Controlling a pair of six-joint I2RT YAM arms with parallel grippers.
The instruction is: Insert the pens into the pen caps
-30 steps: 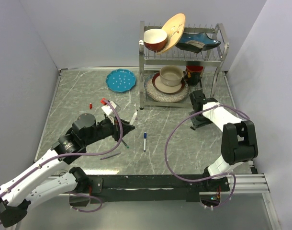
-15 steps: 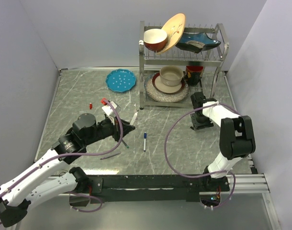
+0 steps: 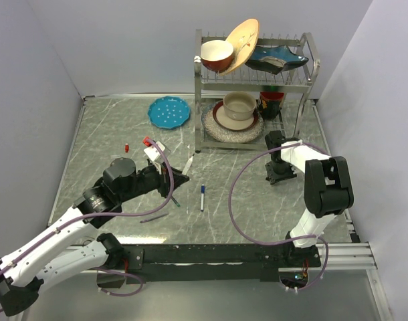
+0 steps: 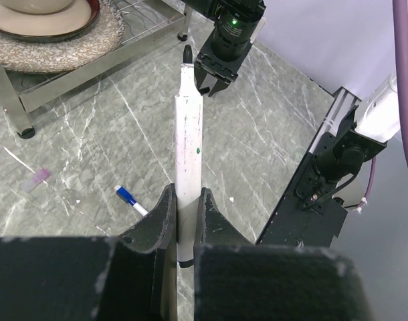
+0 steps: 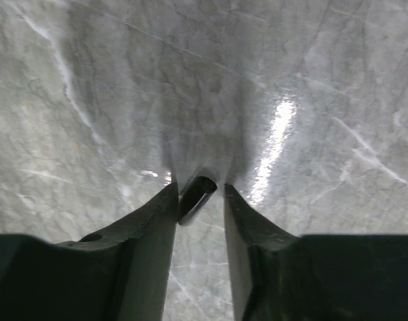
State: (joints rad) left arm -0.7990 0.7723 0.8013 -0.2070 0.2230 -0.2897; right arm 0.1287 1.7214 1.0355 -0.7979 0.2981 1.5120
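Grey marble table [image 3: 257, 200] under everything. At 1 o'clock on it, a two-tier metal dish rack [image 3: 254, 81]: bears a red-brown bowl [image 3: 217, 55], a tilted tan plate [image 3: 243, 40] and a dark blue dish [image 3: 277, 59] on top; a beige bowl [image 3: 239, 105] on stacked plates and a red cup [image 3: 271, 100] below.

Left arm: reaches from 7 o'clock toward the middle. Left gripper [image 4: 186, 200], just short of the table's centre on the 9 o'clock side: clamps tight on a black-tipped pen [image 4: 188, 134], white barrel pinched near its rear end, bare tip off the table and aimed at 1 o'clock, toward the rack.

Right arm: loops from 5 o'clock up to 3 o'clock. Right gripper [image 5: 200, 192]: points down at the marble, near the rack, at 6 o'clock of it. Jaws narrow, set either side of a black cap [image 5: 197, 189] that sits tilted between the fingertips, low against the marble and touching one finger. Cannot tell whether actually pinched.

Round blue plate [image 3: 168, 112] at 11 o'clock, apart from the rack.

Blue-ended pen [image 3: 202, 197] flat at the centre, lengthwise from 12 to 6. Thin dark pen [image 3: 174, 199] flat just at 6 o'clock of the left gripper.

Red cap [image 3: 126, 146] at 10 o'clock, well apart from the pens.
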